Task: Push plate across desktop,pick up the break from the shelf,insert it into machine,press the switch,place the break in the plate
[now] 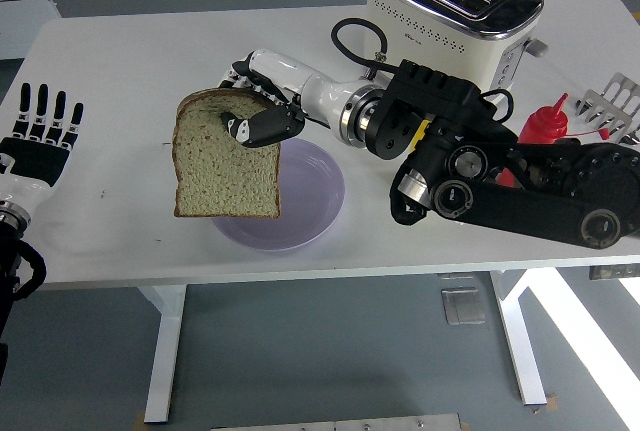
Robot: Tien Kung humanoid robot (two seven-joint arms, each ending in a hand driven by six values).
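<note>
Bread (226,173) hangs upright just above the plate (318,201), pinched at its top edge by the right robot hand (262,119). Only the lowering and release remain, I judge. Left robot hand (38,136) is held open above the table (120,61).

No text, brand, number or sign can be read anywhere in the head view. The toaster (455,16) shows only a row of small perforations along its cream side — no lettering that resolves. The red squeeze bottle (543,125) carries no label on the part that shows. The right arm's black housings (520,191) bear round metal fittings — nothing printed on them is legible. The plate (315,206), the slice of bread (226,169) and the white table (120,71) are all unmarked.
</note>
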